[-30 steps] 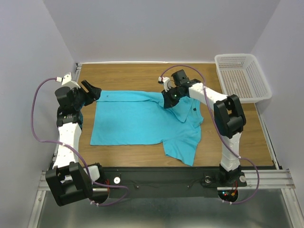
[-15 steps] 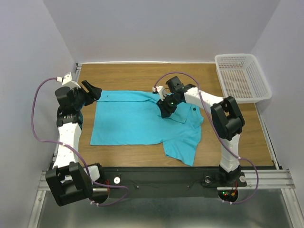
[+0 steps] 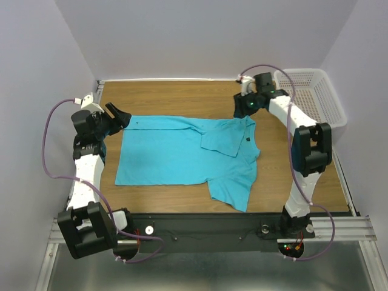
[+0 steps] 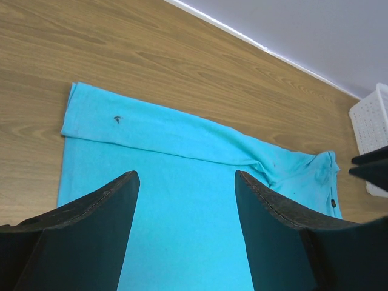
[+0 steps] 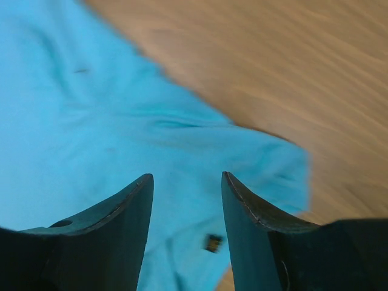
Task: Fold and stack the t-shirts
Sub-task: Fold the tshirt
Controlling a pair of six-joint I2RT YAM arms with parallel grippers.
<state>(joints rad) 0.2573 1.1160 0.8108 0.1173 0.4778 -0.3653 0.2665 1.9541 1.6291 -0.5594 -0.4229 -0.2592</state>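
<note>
Though poised at a turquoise t-shirt point(image 3: 182, 151) spread flat mid-frame on the bench point(image 3: 182, 94), grips nothing. Holds left end effector point(image 3: 119, 115) released beside the cloth's upper left corner. Holds right end effector point(image 3: 242, 109) released and empty by the upper right corner, near a white basket point(image 3: 309, 97).

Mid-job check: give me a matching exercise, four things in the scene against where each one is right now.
1. t-shirt
2. basket
3. left end effector
4. right end effector

A. far right corner of the table
B. open, by the shirt's left edge
C. spread out mid-table
D. open, above the shirt's far right corner

Pairs: 1-C, 2-A, 3-B, 4-D
</note>
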